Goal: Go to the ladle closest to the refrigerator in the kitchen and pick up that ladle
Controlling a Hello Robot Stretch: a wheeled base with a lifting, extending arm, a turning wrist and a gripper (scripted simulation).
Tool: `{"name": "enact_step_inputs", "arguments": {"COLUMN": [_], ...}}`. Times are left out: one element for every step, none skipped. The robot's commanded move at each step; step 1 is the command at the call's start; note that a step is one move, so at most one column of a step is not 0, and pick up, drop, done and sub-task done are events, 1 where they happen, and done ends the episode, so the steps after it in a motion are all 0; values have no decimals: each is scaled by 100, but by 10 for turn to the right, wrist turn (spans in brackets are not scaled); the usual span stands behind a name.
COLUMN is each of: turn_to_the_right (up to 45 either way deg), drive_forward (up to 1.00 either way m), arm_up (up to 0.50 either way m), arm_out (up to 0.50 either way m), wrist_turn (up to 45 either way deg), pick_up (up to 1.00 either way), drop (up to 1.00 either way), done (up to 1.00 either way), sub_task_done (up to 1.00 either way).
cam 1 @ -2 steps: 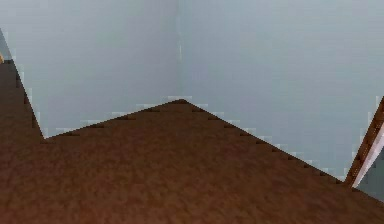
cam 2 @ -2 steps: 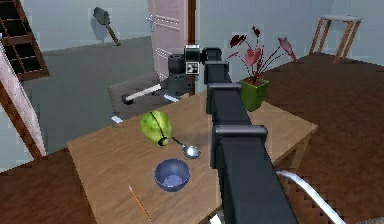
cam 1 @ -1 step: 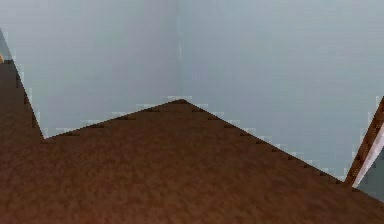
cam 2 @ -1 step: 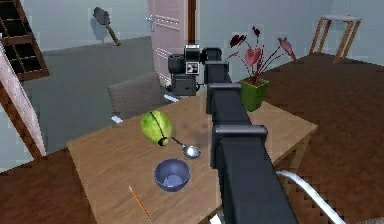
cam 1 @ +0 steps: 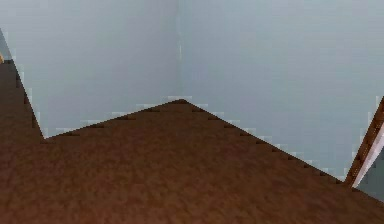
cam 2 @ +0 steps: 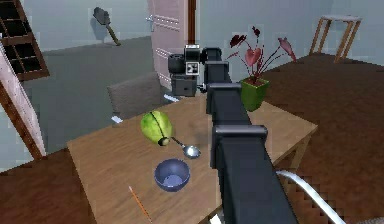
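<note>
**Arm side view**
- The dark square arm bar reaches out over the light brown wooden bench.
- The gripper sits at the bench's far edge, left of two white marker squares.
- A grey chair back and the bench edge lie just left of the gripper's far end. I cannot tell whether it holds anything, or whether it is open or closed.
- The small silver ladle, with a round bowl and thin handle, lies flat on the bench just left of the arm bar. It is lower in the view than the gripper and apart from it.
- A round green fruit sits just beside the ladle's handle end. Contact between them cannot be told.
- A round blue bowl is near the ladle, toward the bench's near edge.
- A thin orange pencil lies lower still, close to that edge.
- A red-leaved plant in a green pot stands right of the arm, near the far edge.
- The grey chair stands tight against the bench's far-left edge, with open grey floor beyond it.
- A wooden chair frame stands well apart at the upper right.

**Forward view**
- Two pale blue walls meet in a corner.
- The dark brown wood floor lies open in front of them.
- A brown and white doorframe is at the right edge.
</note>
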Motion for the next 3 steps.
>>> {"name": "enact_step_inputs", "arguments": {"turn_to_the_right": [0, 0, 0], "drive_forward": [0, 0, 0], "arm_up": [-30, 0, 10], "arm_out": [0, 0, 0], "wrist_turn": [0, 0, 0], "pick_up": [0, 100, 0], "drop": [0, 0, 0], "done": [0, 0, 0], "sub_task_done": [0, 0, 0]}}
